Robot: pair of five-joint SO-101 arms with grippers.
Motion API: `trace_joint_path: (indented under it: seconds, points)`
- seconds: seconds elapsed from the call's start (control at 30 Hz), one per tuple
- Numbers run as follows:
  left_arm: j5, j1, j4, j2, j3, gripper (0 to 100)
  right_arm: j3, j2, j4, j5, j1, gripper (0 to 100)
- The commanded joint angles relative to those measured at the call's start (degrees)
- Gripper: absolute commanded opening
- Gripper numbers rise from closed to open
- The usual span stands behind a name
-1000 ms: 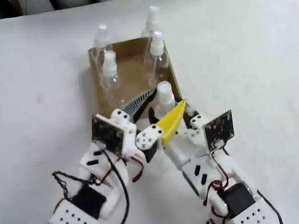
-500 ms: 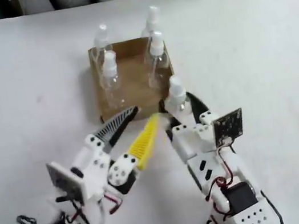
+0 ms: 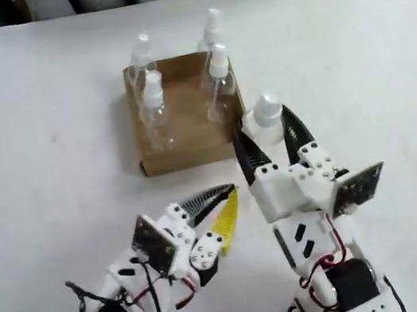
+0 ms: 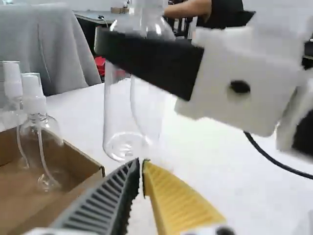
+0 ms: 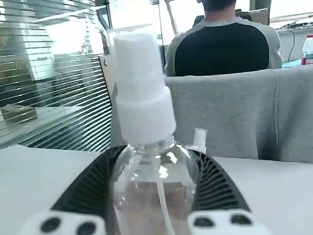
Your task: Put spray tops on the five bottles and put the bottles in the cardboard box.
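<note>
White table [image 3: 384, 52], grey cloth [image 5: 234, 117], blinds [image 5: 49, 58]

From high above the near edge we look down over the counter [image 3: 350, 42]. Our left wrist camera sits low behind the left hand [image 4: 141, 169], facing far and right at the bottle [image 4: 129, 122]. Our right wrist camera meets that same bottle closer still, looking level towards the far side.

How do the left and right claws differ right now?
Left claw is shut on nothing; right claw is shut on a bottle. Left claw has one grey and one yellow finger; right claw's are both black. Right claw is beside the box, at its near right corner; left claw sits apart from it. Both point toward the box.
</note>
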Motion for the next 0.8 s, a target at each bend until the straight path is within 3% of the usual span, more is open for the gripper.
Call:
trace_joint_path:
  seconds: [0.0,0.23,0.77]
  points:
    - [0.0,0.66,-8.44,-0.75,3.43,2,-5.89,-0.31,3.03,-0.35,-0.13,1.5]
    - [0.35,1.63,-11.43,-0.75,4.4,2,-6.77,-0.31,8.04,-1.58,-6.9,1.5]
    - [0.18,4.44,-11.52,-0.66,4.4,2,-5.89,-0.31,8.4,-2.73,-11.21,1.5]
